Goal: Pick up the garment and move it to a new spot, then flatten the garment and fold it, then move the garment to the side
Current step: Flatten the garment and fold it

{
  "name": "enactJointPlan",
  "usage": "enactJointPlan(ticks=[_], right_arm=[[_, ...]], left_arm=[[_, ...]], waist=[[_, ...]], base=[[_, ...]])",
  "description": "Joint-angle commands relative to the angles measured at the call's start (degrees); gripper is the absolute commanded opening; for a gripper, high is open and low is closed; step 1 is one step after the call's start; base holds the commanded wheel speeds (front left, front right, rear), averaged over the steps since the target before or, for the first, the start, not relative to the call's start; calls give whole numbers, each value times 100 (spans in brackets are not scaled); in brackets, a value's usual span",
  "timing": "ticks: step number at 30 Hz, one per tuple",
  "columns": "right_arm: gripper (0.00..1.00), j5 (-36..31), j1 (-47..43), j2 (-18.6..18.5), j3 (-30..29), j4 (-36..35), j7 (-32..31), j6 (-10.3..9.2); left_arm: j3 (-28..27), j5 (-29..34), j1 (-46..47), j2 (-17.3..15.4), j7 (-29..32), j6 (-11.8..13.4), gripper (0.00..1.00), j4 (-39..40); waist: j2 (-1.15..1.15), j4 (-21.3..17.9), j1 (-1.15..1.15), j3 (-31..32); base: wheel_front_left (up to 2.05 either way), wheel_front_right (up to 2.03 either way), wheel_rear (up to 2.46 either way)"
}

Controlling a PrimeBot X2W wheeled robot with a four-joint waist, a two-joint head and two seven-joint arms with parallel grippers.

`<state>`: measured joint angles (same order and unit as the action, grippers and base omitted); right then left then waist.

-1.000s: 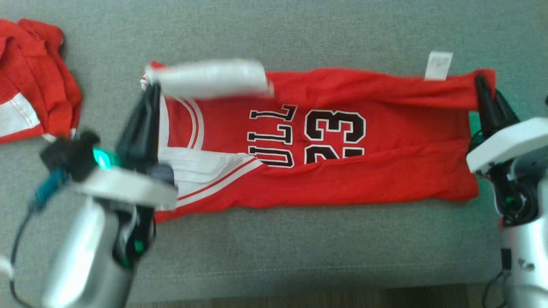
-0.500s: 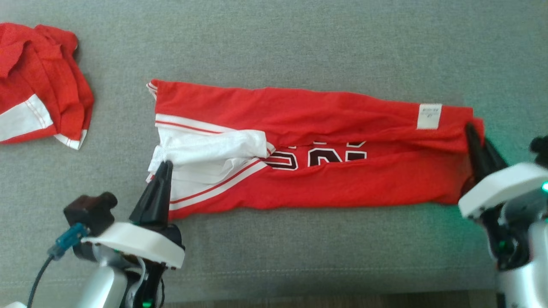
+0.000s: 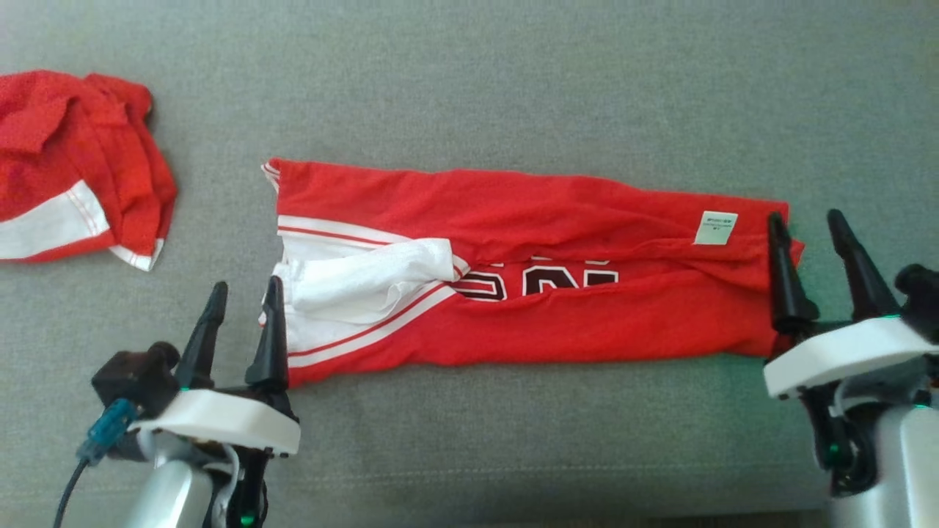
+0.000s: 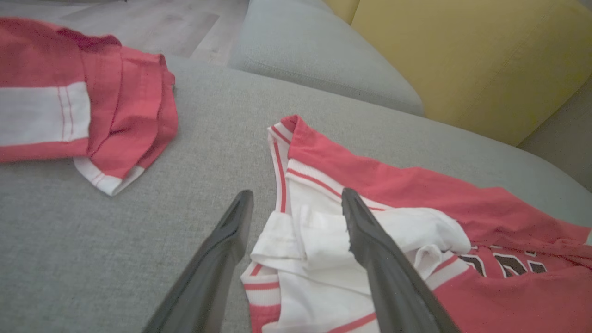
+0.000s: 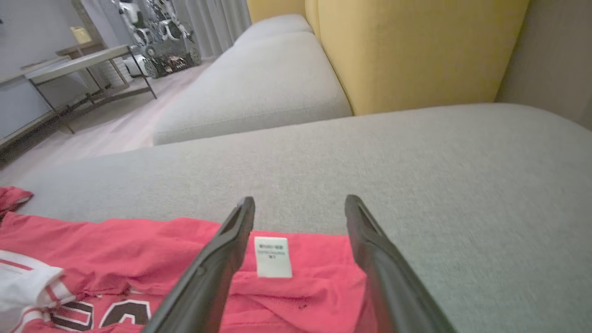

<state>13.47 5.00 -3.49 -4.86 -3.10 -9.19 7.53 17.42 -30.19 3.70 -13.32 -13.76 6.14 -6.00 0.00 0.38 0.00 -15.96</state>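
The garment lies across the middle of the grey sofa seat as a long red band, neck end toward the robot's left and hem toward its right. Its far edge has been carried over toward the near edge, so that the black number that was partly in view a second ago is now mostly covered; the white label has come round on top near the hem, and white trim bunches at the neck end.

Both tools, which were pinched on the far corners a moment ago, have let go. The left gripper stands wide apart at the neck end, one finger over the white trim in its wrist view. The right gripper is likewise spread at the hem; whether its inner finger touches the cloth I cannot quite tell.

So the first lengthwise fold looks laid down and released; a crosswise fold and the move aside are probably left.

A second red garment sits well apart at the far left; a yellow back cushion rises behind the seat.
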Motion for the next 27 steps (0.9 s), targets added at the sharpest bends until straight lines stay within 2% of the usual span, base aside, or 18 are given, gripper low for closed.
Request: enactJointPlan(ticks=[1, 12, 27], right_arm=[[100, -80, 40, 15, 221, -255, 126, -4], [100, -447, -188, 42, 663, -354, 463, -4], [100, -391, -511, 55, 840, -242, 433, -4]], left_arm=[[-288, 75, 130, -41, -74, 45, 100, 183], [-463, 728, -1, -124, -121, 247, 100, 459], [-360, 875, -413, -248, 34, 472, 100, 629]], waist=[[0, 10, 0, 120], [0, 17, 0, 655], [0, -24, 0, 987]], base=[[0, 0, 0], [0, 0, 0], [0, 0, 0]])
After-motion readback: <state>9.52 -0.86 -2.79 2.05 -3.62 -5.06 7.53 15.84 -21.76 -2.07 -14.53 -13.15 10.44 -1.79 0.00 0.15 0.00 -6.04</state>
